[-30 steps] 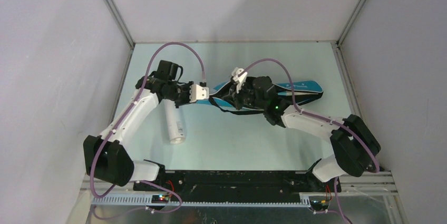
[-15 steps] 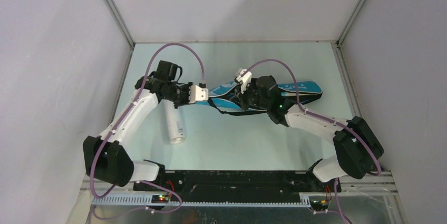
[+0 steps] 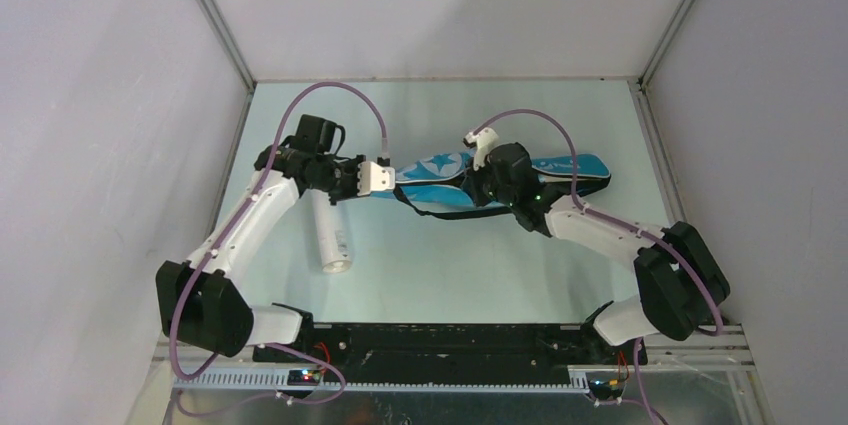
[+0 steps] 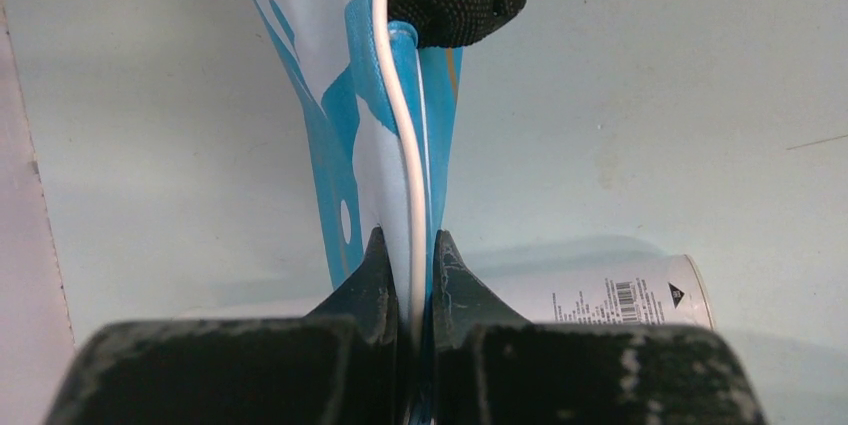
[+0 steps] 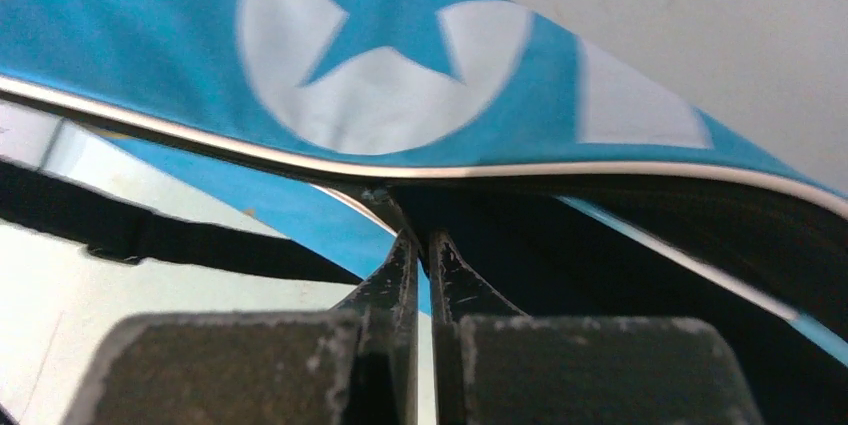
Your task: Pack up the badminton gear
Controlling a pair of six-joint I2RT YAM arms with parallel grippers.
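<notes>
The blue and white racket-shaped bag (image 3: 440, 167) lies across the middle of the table, with its black strap (image 3: 430, 213) hanging toward the near side. My left gripper (image 3: 390, 177) is shut on the bag's narrow left end, pinching its white-piped edge (image 4: 395, 95) between the fingers (image 4: 408, 245). My right gripper (image 3: 478, 185) sits over the bag's middle. Its jaws (image 5: 420, 243) are shut on the small zipper pull at the seam, under the star-printed face (image 5: 380, 95). To the right of the pull the bag gapes dark. A long white tube (image 3: 330, 235) lies on the table below the left arm.
The tube (image 4: 600, 290) rests just nearer and left of the left fingers. The strap (image 5: 150, 235) trails over the pale table left of the right fingers. Grey walls close in the table on the left, back and right.
My right gripper has slid to the right along the bag. The bag's upper face behind it has come down, and the star print now shows. The left gripper has held still.
</notes>
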